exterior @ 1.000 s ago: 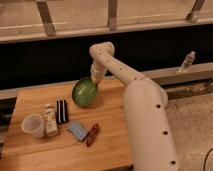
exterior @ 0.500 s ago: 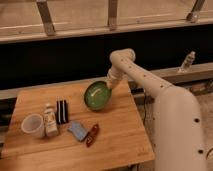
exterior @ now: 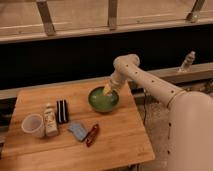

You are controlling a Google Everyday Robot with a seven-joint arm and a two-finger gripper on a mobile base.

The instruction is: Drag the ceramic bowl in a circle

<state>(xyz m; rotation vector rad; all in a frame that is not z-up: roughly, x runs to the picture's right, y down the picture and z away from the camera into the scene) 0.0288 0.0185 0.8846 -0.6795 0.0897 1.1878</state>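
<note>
The ceramic bowl (exterior: 103,100) is a round glossy green bowl with a darker rim, sitting on the wooden table (exterior: 120,142) toward its back right. My gripper (exterior: 107,90) reaches down from the white arm (exterior: 150,82) and rests at the bowl's upper right rim, its tip inside the bowl.
On the left of the table stand a pale plastic cup (exterior: 33,125), a small bottle (exterior: 49,120) and a black object (exterior: 62,111). A blue packet (exterior: 78,131) and a red packet (exterior: 92,135) lie in front of the bowl. A clear bottle (exterior: 187,61) stands on the back ledge.
The bowl and my gripper have moved to the right and a little toward the table's front, from the back middle to the right side.
</note>
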